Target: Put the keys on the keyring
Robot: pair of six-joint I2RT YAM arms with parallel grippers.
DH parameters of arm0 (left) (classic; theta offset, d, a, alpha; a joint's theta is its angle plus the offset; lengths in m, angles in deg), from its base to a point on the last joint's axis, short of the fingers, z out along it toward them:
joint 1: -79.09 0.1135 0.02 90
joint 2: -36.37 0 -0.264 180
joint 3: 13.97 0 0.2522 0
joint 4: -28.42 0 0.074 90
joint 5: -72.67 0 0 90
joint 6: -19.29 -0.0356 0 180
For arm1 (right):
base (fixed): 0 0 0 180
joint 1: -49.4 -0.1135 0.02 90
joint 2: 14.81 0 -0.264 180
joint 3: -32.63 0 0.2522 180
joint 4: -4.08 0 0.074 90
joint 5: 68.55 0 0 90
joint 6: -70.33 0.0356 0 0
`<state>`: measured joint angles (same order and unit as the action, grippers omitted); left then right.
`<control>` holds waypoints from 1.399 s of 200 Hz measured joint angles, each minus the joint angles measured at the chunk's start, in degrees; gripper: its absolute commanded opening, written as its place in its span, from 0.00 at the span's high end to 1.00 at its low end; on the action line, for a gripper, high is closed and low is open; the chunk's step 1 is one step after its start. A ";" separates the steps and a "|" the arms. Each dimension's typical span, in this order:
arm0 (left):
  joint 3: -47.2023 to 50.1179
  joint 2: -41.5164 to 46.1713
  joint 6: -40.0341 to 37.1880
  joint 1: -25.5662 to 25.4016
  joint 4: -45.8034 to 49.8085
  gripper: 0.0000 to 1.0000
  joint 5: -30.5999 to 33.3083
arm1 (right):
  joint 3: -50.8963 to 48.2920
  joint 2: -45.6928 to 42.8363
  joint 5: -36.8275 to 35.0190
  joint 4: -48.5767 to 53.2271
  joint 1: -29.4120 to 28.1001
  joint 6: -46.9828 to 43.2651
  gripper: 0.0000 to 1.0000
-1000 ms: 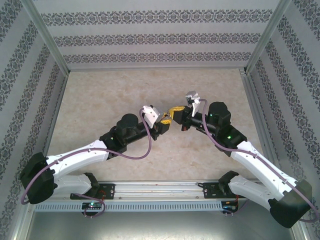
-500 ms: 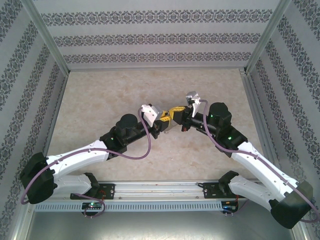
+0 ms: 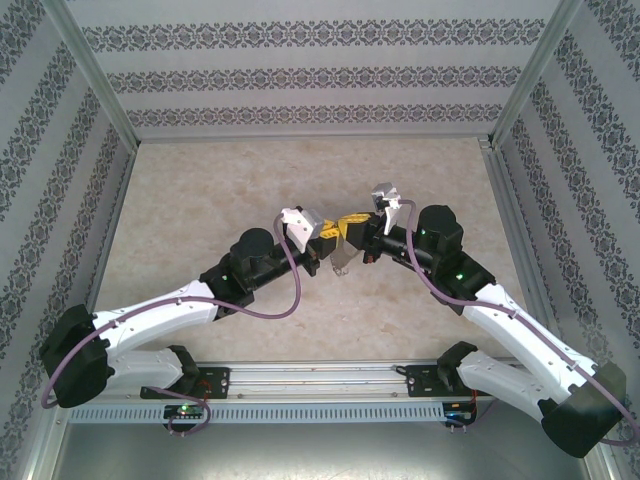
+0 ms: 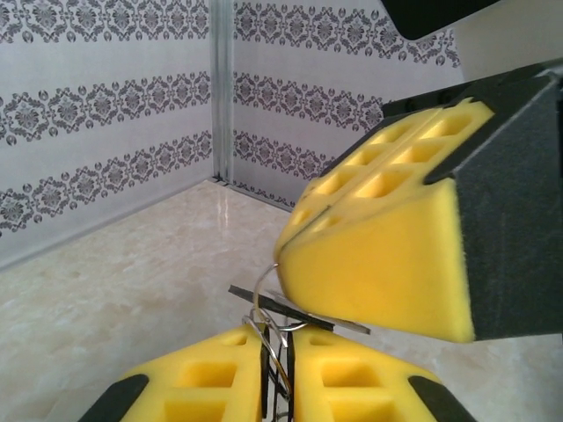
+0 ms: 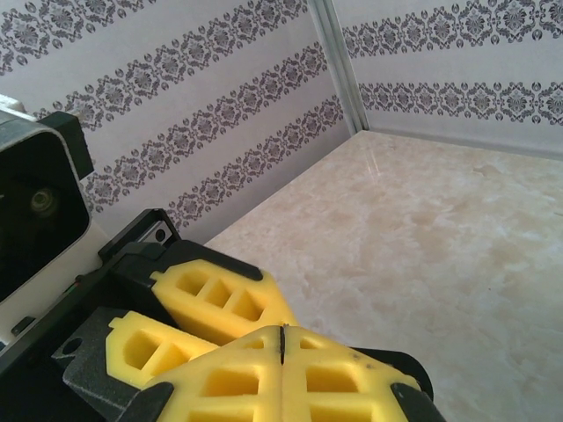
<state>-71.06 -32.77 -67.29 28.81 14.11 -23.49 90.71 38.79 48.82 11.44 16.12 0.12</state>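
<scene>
Both grippers meet above the middle of the table. My left gripper is shut on the thin wire rings of the keyring. The keyring's flat grey body hangs tilted below the two tips. My right gripper is shut on the key, which pokes out from under its yellow pads. The key shows a dark end and a thin silver blade. One wire ring curls around the key's dark end. In the right wrist view the key is a dark sliver between the pads, with the left gripper's pads touching them.
The beige marble tabletop lies open around the arms. Patterned walls and metal corner posts close in the back and sides. A rail with the arm bases runs along the near edge.
The left gripper has barely moved beside the right gripper's tip. The grey keyring body has swung into view, hanging below them. The right arm has hardly moved.
</scene>
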 measured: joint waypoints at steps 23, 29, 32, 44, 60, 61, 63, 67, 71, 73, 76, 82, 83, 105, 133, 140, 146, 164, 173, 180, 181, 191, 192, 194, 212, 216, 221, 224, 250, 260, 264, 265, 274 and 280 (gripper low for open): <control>-0.02 -0.04 0.07 -0.02 0.00 0.96 -0.02 | 0.00 0.00 -0.07 0.04 0.00 0.00 1.00; -0.02 -0.04 0.07 -0.02 0.00 0.99 -0.02 | 0.00 0.00 -0.17 0.04 0.00 0.00 1.00; -0.02 -0.04 0.00 -0.02 0.00 1.00 -0.07 | 0.00 0.00 -0.17 0.04 0.00 0.00 1.00; -0.02 -0.04 0.02 -0.02 0.02 1.00 -0.22 | 0.00 0.00 -0.37 0.04 0.00 0.00 1.00; -0.02 -0.04 -0.02 -0.02 0.09 1.00 -0.28 | 0.00 0.00 -0.85 0.07 0.00 -0.02 1.00; -0.02 -0.04 -0.02 -0.02 0.09 1.00 -0.31 | 0.00 0.00 -0.90 0.07 0.00 -0.02 1.00; -0.02 -0.04 -0.04 -0.02 0.09 1.00 -0.31 | 0.00 0.00 -1.03 0.07 0.00 -0.02 1.00; -0.02 -0.04 -0.13 -0.02 0.11 1.00 -0.44 | 0.00 0.00 -1.11 0.09 0.00 -0.04 1.00; -0.02 -0.04 -0.17 -0.02 0.13 1.00 -0.48 | 0.00 -0.02 -1.31 0.15 0.00 -0.04 1.00; 0.00 -0.04 -0.20 -0.02 0.13 1.00 -0.52 | 0.00 -0.04 -1.42 0.17 0.00 -0.04 1.00; -0.02 -0.02 -0.22 -0.02 0.13 1.00 -0.66 | 0.00 -0.07 -1.57 0.22 0.00 -0.07 1.00; -0.02 -0.04 -0.37 -0.02 0.13 1.00 -0.74 | 0.00 -0.17 -1.88 0.35 0.00 -0.07 1.00; -0.02 -0.02 -0.39 -0.02 0.13 1.00 -0.76 | 0.00 -0.22 -1.99 0.39 0.00 -0.07 1.00; 0.13 0.22 -1.16 -0.02 -0.11 1.00 -1.33 | 0.00 -0.59 -3.54 1.03 0.00 -0.24 1.00; 1.14 1.31 -2.08 -0.02 -0.90 1.00 -1.92 | 0.00 -0.74 -4.09 1.79 0.22 -0.24 1.00; 1.36 1.53 -2.19 -0.02 -1.14 1.00 -1.97 | 0.00 -0.74 -3.93 1.92 0.52 -0.24 1.00; 1.46 1.66 -2.34 -0.02 -1.25 1.00 -2.03 | 0.00 -0.74 -3.78 1.97 0.63 -0.22 1.00; 1.55 1.75 -2.62 0.00 -1.62 1.00 -2.19 | 0.00 -0.74 -2.97 1.97 1.14 -0.22 1.00; 1.66 1.77 -2.82 -0.02 -1.88 1.00 -2.19 | 0.00 -0.74 -2.34 1.97 1.33 -0.22 1.00; 1.77 1.77 -3.04 0.00 -2.10 1.00 -2.19 | 0.00 -0.70 -1.81 2.01 1.60 -0.22 1.00; 1.79 1.77 -3.04 0.00 -2.12 1.00 -2.19 | 0.00 -0.68 -1.75 2.01 1.62 -0.24 1.00; 2.01 1.81 -3.28 -0.02 -2.38 1.00 -2.19 | 0.00 -0.68 -0.85 2.25 1.81 -0.28 1.00; 2.03 1.81 -3.30 0.00 -2.38 1.00 -2.16 | 0.00 -0.68 -0.76 2.29 1.84 -0.26 1.00; 2.12 1.81 -3.39 -0.02 -2.45 1.00 -2.19 | 0.00 -0.68 -0.61 2.36 1.97 -0.28 1.00; 2.54 1.81 -3.96 0.00 -2.93 1.00 -2.16 | 0.00 -0.68 0.94 3.23 2.34 -0.55 1.00; 2.64 1.81 -4.15 -0.02 -3.19 1.00 -2.16 | 0.00 -0.70 1.20 3.48 2.40 -0.66 1.00; 2.86 1.81 -4.46 -0.02 -3.65 1.00 -2.14 | 0.00 -0.70 1.55 3.76 2.45 -0.72 1.00; 2.99 1.81 -4.57 -0.02 -3.87 1.00 -2.14 | 0.00 -0.70 1.68 3.91 2.49 -0.72 1.00; 4.35 1.81 -5.92 -0.02 -5.90 1.00 -2.19 | 0.00 -0.70 3.54 5.57 2.82 -1.64 1.00; 4.55 1.81 -6.54 -0.02 -6.16 1.00 -2.36 | 0.00 -0.72 4.22 6.32 3.02 -1.90 1.00; 4.59 1.81 -6.71 -0.02 -6.23 1.00 -2.43 | 0.00 -0.72 4.59 6.49 3.08 -2.03 1.00; 4.59 1.81 -6.80 -0.02 -6.25 1.00 -2.47 | 0.00 -0.74 4.68 6.58 3.15 -2.03 1.00; 4.59 1.81 -7.23 -0.02 -6.27 1.00 -2.67 | 0.00 -0.83 5.31 6.88 3.56 -2.19 1.00; 4.59 1.81 -7.52 -0.02 -6.29 1.00 -2.84 | 0.00 -0.94 5.77 7.10 3.80 -2.21 1.00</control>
<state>-66.47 -30.96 -74.81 28.78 7.81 -26.33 90.71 37.85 54.59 18.55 19.92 -2.09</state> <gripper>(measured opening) 0.067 0.048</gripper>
